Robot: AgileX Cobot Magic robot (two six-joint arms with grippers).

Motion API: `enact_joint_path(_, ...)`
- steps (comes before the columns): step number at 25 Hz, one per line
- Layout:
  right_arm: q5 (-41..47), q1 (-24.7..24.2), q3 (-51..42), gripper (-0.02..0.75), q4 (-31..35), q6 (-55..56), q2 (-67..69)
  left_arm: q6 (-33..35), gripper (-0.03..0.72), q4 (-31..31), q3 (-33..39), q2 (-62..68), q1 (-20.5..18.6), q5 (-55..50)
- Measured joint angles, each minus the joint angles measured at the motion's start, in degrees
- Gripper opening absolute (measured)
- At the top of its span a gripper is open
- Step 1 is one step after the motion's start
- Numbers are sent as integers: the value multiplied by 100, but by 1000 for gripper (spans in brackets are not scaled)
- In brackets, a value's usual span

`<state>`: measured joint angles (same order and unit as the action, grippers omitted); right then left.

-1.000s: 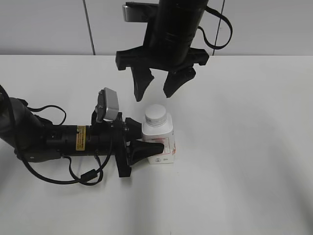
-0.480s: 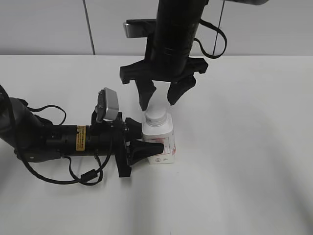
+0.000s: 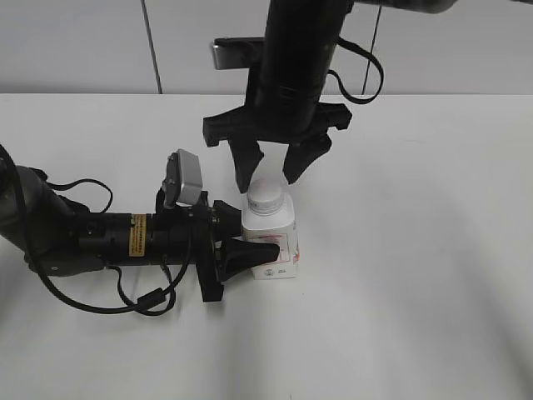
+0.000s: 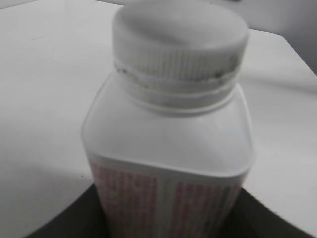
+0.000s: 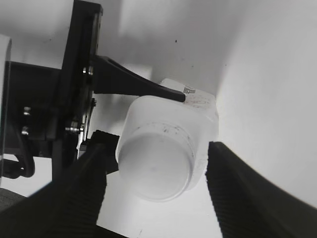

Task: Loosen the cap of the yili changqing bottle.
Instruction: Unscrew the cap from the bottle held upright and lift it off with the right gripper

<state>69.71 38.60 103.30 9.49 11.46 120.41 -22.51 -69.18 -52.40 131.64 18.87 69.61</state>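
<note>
The yili changqing bottle stands upright on the white table, white with a pink printed label. Its white ribbed cap is on the neck. My left gripper lies low along the table and is shut on the bottle's body from the left. In the left wrist view the bottle and cap fill the frame, with dark fingers at the bottom corners. My right gripper hangs above, open, one finger on each side of the cap. In the right wrist view the cap sits between the ribbed fingers with gaps on both sides.
The white table spreads to the right and front of the bottle. The left arm's body and cables lie across the table's left side. A grey wall stands behind the table.
My right gripper has come down from above the bottle until its open fingers straddle the cap. The left gripper and the bottle have not moved.
</note>
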Motion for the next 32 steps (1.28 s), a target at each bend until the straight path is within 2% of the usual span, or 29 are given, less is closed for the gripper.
enact_joint_path(25,0,0,0,503,-108,17,219,0,333,-6,0,0,0,0)
enact_joint_path(32,0,0,0,401,-62,17,219,0,330,-1,0,0,6,0)
